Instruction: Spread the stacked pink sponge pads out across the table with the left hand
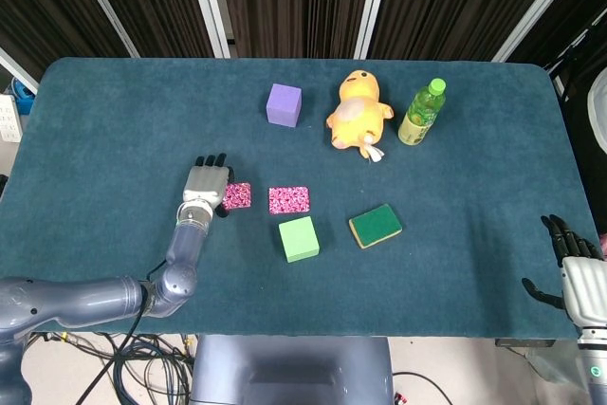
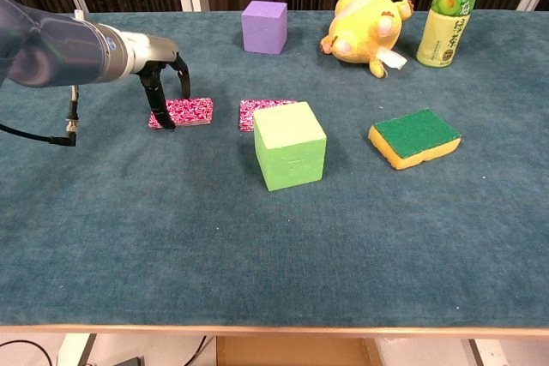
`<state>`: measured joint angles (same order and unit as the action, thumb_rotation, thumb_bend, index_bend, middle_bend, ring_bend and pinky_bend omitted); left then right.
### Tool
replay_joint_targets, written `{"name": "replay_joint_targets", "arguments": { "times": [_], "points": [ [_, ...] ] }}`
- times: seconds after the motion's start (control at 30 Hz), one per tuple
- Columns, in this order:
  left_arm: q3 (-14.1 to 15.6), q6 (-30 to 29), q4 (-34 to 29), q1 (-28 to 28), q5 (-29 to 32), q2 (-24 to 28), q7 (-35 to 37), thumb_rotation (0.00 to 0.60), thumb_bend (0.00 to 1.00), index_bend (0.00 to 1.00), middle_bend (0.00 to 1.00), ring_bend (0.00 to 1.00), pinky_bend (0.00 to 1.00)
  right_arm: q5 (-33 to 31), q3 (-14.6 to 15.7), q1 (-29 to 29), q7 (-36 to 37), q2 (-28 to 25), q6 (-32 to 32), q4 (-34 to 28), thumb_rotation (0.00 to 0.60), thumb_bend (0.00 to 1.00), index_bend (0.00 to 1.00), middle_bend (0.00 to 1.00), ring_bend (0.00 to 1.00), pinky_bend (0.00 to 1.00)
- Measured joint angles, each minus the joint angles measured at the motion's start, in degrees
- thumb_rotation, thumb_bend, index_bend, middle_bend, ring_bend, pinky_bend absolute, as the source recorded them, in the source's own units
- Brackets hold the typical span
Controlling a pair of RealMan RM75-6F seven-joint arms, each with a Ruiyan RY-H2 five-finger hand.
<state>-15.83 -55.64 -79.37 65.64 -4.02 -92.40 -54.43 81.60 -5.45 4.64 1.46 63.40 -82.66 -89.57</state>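
Two pink sponge pads lie flat and apart on the blue cloth. The left pad [image 1: 236, 196] [image 2: 184, 112] has my left hand [image 1: 209, 182] [image 2: 161, 75] over its left end. The fingers [image 2: 164, 114] point down and touch that end, spread, with the thumb at the pad's near left corner; no grip shows. The right pad [image 1: 288, 199] [image 2: 256, 109] is partly hidden behind a green cube [image 2: 290, 145] in the chest view. My right hand [image 1: 574, 270] hangs off the table's near right corner, fingers apart and empty.
The green cube [image 1: 299, 238] sits just in front of the right pad. A green-and-yellow sponge [image 1: 375, 225] [image 2: 414, 137] lies to its right. At the back stand a purple cube [image 1: 284, 104], a yellow plush duck [image 1: 358, 113] and a green bottle [image 1: 422, 113].
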Motion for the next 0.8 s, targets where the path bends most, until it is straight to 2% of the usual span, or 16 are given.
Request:
{"name": "replay_joint_targets", "arguments": {
  "times": [0.8],
  "points": [
    [0.19, -0.18, 1.67, 1.19, 1.33, -1.13, -0.20, 0.600, 0.20, 0.42, 0.10, 0.00, 0.00, -0.21, -0.04, 0.07, 0.03, 0.00, 0.26, 0.12, 0.600, 0.19, 0.00, 0.07, 0.16, 0.22]
  ]
}}
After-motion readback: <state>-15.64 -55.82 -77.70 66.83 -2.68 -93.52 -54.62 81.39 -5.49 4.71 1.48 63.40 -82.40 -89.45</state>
